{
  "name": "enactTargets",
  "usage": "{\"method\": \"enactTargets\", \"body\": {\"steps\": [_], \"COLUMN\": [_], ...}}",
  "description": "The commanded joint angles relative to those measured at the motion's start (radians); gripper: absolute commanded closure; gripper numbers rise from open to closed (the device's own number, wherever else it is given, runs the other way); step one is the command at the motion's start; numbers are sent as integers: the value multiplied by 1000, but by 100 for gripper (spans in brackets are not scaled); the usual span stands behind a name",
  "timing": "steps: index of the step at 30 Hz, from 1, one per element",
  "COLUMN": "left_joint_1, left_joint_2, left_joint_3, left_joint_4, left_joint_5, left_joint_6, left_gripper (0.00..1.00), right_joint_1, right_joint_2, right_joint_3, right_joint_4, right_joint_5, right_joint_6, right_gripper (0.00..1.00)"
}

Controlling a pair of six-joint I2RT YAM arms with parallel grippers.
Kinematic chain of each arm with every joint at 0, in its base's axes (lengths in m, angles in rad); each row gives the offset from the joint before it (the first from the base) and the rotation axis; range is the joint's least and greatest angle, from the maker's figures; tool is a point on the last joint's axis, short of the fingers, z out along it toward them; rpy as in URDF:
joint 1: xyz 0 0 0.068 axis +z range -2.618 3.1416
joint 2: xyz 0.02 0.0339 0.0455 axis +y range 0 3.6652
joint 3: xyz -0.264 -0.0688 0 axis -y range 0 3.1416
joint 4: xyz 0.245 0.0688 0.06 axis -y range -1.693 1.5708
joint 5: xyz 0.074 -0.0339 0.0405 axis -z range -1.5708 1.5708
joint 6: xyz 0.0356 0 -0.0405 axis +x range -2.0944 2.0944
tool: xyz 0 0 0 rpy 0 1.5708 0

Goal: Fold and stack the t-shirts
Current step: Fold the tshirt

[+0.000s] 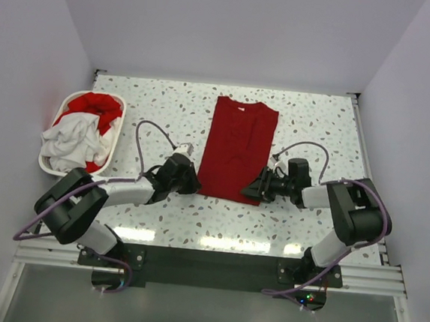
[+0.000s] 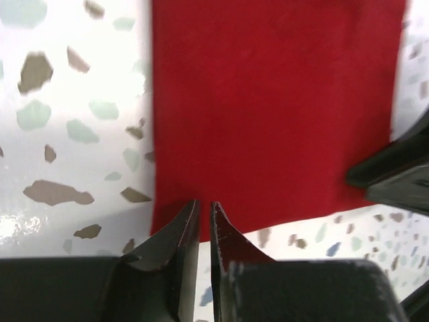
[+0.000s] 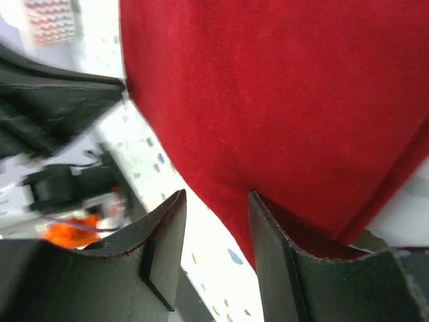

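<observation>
Flat at table centre lies the deep red cloth t-shirt, folded long. At its 7 o'clock corner the left gripper has its fingers nearly together; whether they pinch cloth, cannot tell. At 5 o'clock, the right gripper stands with jaws apart over the hem.

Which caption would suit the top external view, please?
Left pincer and right pincer flank the near hem of a folded red t-shirt; other shirts fill the basket.
</observation>
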Motion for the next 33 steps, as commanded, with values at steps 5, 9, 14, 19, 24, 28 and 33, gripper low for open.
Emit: {"method": "enactTargets", "body": {"steps": [5,9,14,19,24,28,33], "left_joint_1": [26,55,58,78,120,140,173], "left_joint_2": [38,-39,-113,-38,190,365,476], "left_joint_3": [-97,-139,-90,84,273,433,479], "left_joint_4": [54,7,8,77,138,134,137], "left_joint_5": [75,74,50,65,120,128,163], "left_joint_6": [-66,-86,-70,-31,8,26,34], "left_gripper": [90,91,85,81,80,80,80], "right_joint_1": [-103,-115,-120,-123,-153,-184,-245], "right_joint_2": [101,17,-99,-62,97,214,305], "right_joint_3": [-111,-111,-8,144,272,316,300], "right_joint_4": [215,133,8,-15,83,115,190], "right_joint_5": [-84,-74,-68,-25,10,59,35], "right_joint_6": [-7,-39,-36,-33,21,10,65], "right_gripper": [55,55,54,53,53,54,54]}}
